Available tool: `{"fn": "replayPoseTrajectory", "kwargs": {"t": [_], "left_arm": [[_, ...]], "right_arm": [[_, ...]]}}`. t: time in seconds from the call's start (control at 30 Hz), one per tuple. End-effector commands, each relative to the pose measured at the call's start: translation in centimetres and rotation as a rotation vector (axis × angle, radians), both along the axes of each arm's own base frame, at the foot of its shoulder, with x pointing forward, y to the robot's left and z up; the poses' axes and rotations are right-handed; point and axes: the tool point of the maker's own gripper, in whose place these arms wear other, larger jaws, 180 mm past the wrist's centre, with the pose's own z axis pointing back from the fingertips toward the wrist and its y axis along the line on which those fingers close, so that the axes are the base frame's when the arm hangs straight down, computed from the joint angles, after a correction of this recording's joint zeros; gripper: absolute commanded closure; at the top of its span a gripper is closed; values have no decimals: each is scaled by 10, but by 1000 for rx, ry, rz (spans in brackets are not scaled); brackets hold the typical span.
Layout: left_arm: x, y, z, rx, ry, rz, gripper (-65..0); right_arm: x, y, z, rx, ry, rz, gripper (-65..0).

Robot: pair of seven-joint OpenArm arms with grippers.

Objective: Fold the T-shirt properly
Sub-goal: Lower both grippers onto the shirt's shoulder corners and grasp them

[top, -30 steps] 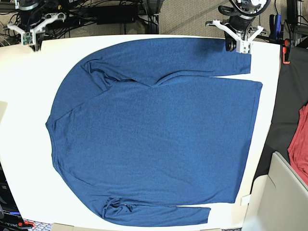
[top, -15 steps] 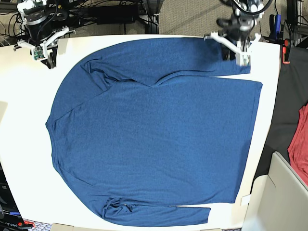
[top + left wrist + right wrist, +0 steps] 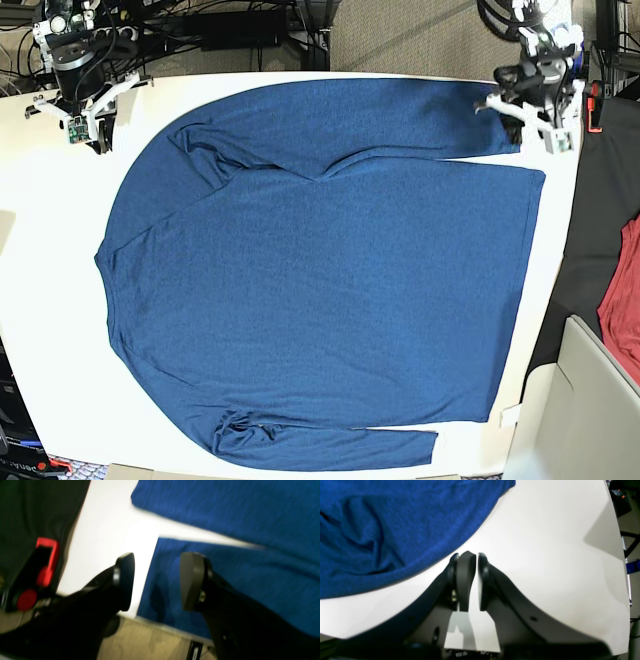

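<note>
The dark blue T-shirt (image 3: pixel 320 270) lies spread flat on the white table (image 3: pixel 50 300), with both long sleeves folded along its far and near edges. My left gripper (image 3: pixel 536 128) is open and hovers over the far sleeve's cuff. In the left wrist view the left gripper (image 3: pixel 157 580) straddles the cuff edge (image 3: pixel 170 562), one finger over the table and one over the fabric. My right gripper (image 3: pixel 85 132) is at the far left corner, over bare table. In the right wrist view the right gripper (image 3: pixel 477 557) is shut with a thin gap, empty, just beside the shirt's shoulder curve (image 3: pixel 395 530).
A red cloth (image 3: pixel 625 300) and a grey box (image 3: pixel 590 400) lie off the table's right side on black fabric. A red clamp (image 3: pixel 597 105) sits at the far right corner and also shows in the left wrist view (image 3: pixel 46 565). Cables run behind the table.
My left gripper moved right and toward the sleeve cuff at the table's right edge. My right gripper came down from behind the table to its far left corner. The shirt has not moved.
</note>
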Motion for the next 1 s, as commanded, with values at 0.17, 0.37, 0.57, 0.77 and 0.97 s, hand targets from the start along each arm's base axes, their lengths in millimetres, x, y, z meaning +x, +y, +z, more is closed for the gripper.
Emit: {"fn": "replayPoseTrajectory", "kwargs": {"t": [0.17,0.37,0.57,0.77,0.97], "left_arm": [[-1,10,-21,-17,38,38,-293],[-8,12,-36,-30,79,53,-293],[-23,16,-63,-55,151,76,-292],[-20,-15,-68,-106,163,-83,-281],[-20,-38,-69,-131,168,-249,-111]], "right_arm": [[10,0,14,-8,-55,10,-43],[10,-1,15,-8,-55,9,-43],[10,-1,15,-8,-55,9,-43],[10,-1,15,-8,-55,9,-45],[8,1,13,10,-57,-14,-58]]}}
